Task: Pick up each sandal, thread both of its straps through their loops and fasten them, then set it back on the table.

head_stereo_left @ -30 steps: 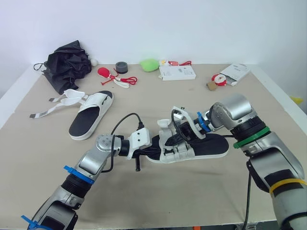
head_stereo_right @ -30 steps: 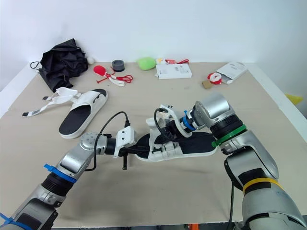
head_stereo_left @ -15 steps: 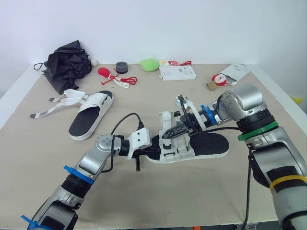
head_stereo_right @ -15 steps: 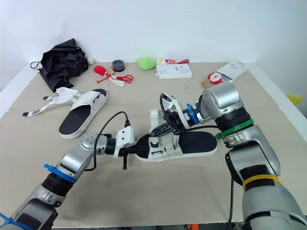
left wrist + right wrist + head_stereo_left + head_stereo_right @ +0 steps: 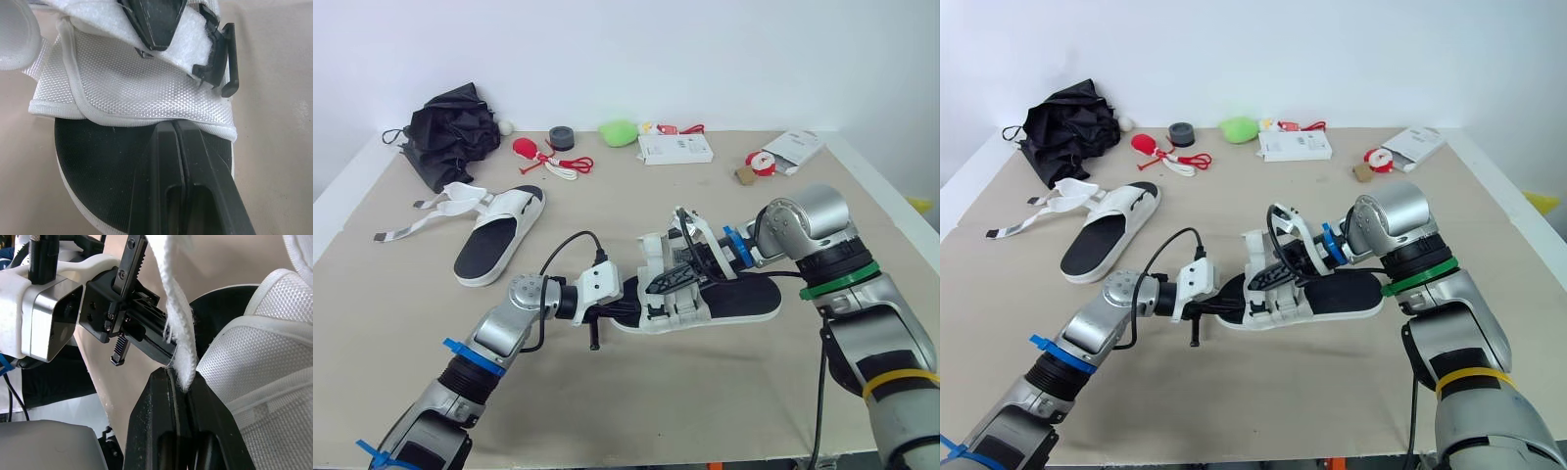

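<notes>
Right end effector (image 5: 177, 376) has dipped a little since half a second ago and sits closer over the sandal's upper. Its fingers are pressed together on a white strap (image 5: 171, 308), the free end rising above them. Left end effector (image 5: 177, 128): fingers pressed together, tips lying on the black footbed at the toe end of the near sandal (image 5: 744, 299), which rests on the counter (image 5: 607, 411) between the two arms. Black strap loop (image 5: 220, 58) just beyond the left tips; I can't tell whether anything is threaded.

Progress, as judged: early. This strap is unfastened. The second sandal (image 5: 494, 235) lies well apart to the left, straps splayed open.
</notes>
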